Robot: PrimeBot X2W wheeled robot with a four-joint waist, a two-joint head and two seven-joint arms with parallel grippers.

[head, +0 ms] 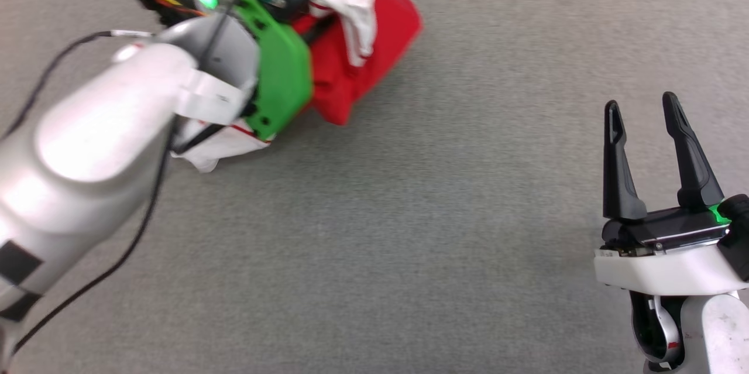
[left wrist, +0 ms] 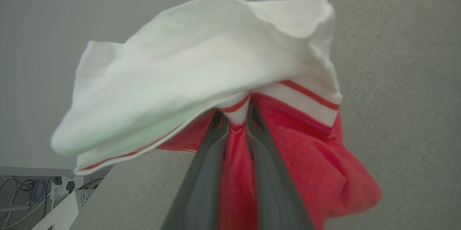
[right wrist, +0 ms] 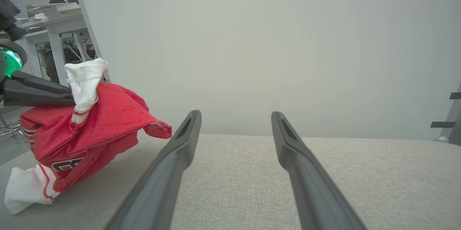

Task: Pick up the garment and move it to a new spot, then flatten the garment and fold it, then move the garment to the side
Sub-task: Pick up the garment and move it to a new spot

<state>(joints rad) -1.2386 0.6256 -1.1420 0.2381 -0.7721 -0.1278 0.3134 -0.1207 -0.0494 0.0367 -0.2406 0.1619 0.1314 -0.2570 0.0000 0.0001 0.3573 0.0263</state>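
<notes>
The garment (head: pixel 363 64) is a bunched red jersey with white sleeves, at the far left of the grey cloth-covered table (head: pixel 409 216). My left gripper (head: pixel 319 26) reaches into it from the left and is shut on a fold of it. In the left wrist view the two fingers (left wrist: pixel 234 113) pinch red cloth at the striped trim, and a white sleeve (left wrist: pixel 187 79) drapes over them. The right wrist view shows the garment (right wrist: pixel 104 122) partly raised, its lower white sleeve (right wrist: pixel 25 188) resting on the table. My right gripper (head: pixel 641 102) stands open and holds nothing at the lower right, far from the garment.
The table's far edge (left wrist: pixel 180 107) runs close behind the garment, with a pale wall beyond. Past the edge are cables and a white box (left wrist: pixel 61 208) on the floor. Desks (right wrist: pixel 54 17) stand at the far left. Bare grey cloth lies between the garment and my right gripper (right wrist: pixel 236 113).
</notes>
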